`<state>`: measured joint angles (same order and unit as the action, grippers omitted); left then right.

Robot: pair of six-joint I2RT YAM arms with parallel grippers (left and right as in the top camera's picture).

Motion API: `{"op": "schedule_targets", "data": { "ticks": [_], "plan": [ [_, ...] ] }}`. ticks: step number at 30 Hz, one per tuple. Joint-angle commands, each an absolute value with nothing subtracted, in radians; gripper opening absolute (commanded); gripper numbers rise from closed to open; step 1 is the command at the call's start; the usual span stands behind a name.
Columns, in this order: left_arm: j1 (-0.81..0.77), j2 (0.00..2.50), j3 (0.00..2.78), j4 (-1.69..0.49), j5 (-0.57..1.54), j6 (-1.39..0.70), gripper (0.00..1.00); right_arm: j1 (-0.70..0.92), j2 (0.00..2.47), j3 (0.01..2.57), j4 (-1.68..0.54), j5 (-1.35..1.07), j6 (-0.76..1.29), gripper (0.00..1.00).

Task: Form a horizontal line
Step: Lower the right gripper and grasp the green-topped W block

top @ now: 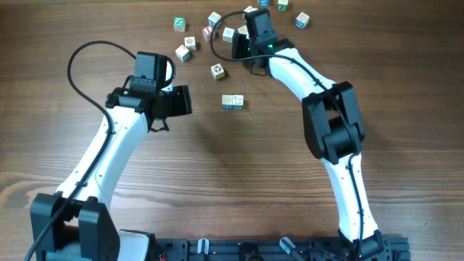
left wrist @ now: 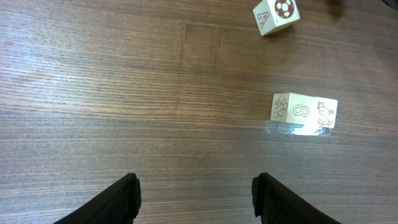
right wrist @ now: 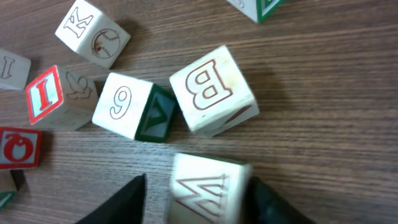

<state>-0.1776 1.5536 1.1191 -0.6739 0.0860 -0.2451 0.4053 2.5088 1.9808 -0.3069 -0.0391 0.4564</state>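
On the brown wood-grain table (left wrist: 93, 93), the left gripper (left wrist: 196, 186) holds its black fingers wide and empty. The short edge-to-edge row of pale wooden picture cubes (left wrist: 304, 112) lies to its right. Farther off, among scattered square letter blocks (right wrist: 211, 90), the right gripper (right wrist: 196, 193) straddles a pale red-lettered cube (right wrist: 208, 186), with a gap on one side.

Overhead top-down, distant; wrist views low, close; cube row (top: 232, 102) (left wrist: 304, 111) shared overhead–left.
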Motion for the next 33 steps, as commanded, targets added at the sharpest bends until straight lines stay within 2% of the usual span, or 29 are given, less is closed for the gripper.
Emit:
{"op": "schedule_targets", "data": {
  "ticks": [1, 12, 25, 33],
  "plan": [
    [-0.181, 1.533, 1.119, -0.678, 0.077, -0.243, 0.62, 0.406, 2.536, 2.004, -0.321, 0.006, 0.447, 0.48],
    [-0.181, 1.533, 1.119, -0.693, 0.077, -0.243, 0.62, 0.397, 2.535, 2.134, -0.489, 0.064, 0.394, 0.32],
    [-0.181, 1.533, 1.119, -0.693, 0.077, -0.243, 0.63, 0.394, 2.504, 2.173, -0.648, 0.090, 0.310, 0.27],
    [-0.181, 1.533, 1.119, -0.690, 0.077, -0.243, 0.63, 0.390, 2.336, 2.173, -0.878, 0.133, 0.228, 0.25]
  ]
}}
